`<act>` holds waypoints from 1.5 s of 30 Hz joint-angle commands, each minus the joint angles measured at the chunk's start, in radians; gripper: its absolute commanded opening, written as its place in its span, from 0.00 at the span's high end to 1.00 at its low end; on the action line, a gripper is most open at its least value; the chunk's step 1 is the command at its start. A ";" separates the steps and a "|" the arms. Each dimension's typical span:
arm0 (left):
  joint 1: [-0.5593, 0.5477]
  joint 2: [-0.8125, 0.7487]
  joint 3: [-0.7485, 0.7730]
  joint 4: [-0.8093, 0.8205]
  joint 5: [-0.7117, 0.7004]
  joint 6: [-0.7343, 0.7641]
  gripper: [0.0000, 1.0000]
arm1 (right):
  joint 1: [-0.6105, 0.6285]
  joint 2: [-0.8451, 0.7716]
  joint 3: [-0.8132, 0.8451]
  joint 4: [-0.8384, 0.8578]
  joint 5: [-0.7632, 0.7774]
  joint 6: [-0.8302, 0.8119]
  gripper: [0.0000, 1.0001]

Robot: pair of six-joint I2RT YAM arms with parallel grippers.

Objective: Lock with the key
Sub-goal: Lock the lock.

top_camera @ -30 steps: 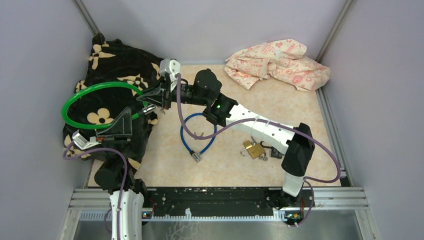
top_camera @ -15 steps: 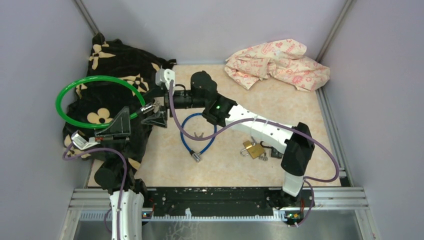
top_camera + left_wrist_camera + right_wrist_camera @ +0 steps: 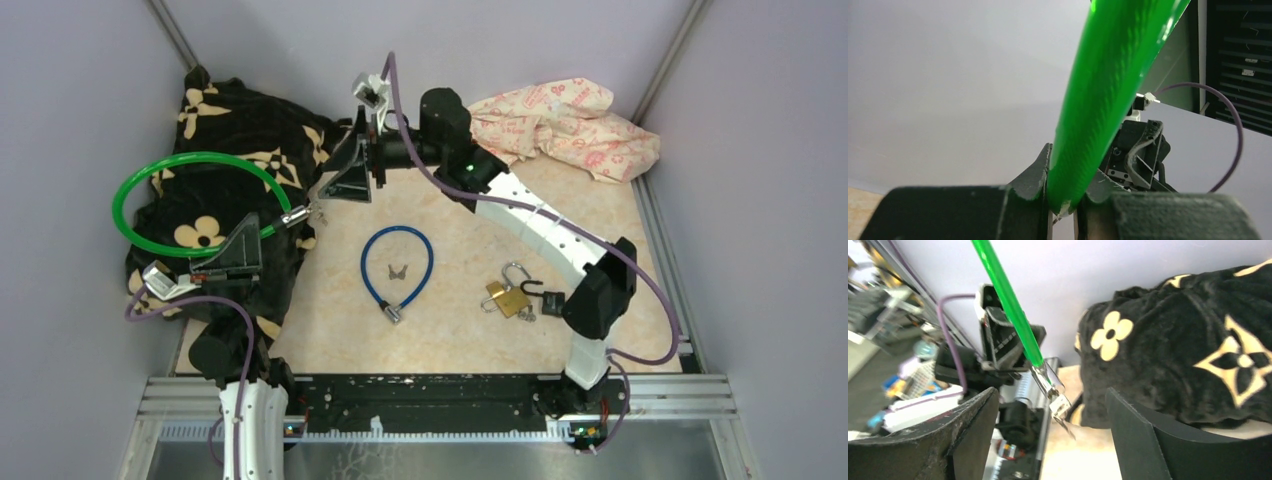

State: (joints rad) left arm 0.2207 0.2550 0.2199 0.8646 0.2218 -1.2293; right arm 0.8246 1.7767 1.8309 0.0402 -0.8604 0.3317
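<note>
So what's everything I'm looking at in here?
green cable lock: one, green with a metal tip, raised over the black cloth, held by the left arm
blue cable lock: one, blue, looped on the table's middle
keys: seemingly two, silvery, inside the blue loop
brass padlock: one, gold, on the table right of the blue loop
dark item: one, black, beside the padlock; too small to identify
black cloth: one, black with cream flowers, far-left corner
printed cloth: one, cream and pink, far-right corner
table: one, beige
left arm: one, jaws shut on the green cable
right arm: one, white and black, jaws open, empty
</note>
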 commanded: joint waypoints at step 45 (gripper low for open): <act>0.004 0.020 0.017 -0.017 0.040 -0.031 1.00 | 0.183 -0.021 0.025 -0.255 0.142 -0.660 1.00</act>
State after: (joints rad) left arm 0.2276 0.2626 0.2199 0.8268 0.2199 -1.2346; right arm 0.8898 1.8816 1.9354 -0.1780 -0.9024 0.1299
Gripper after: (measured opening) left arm 0.193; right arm 0.010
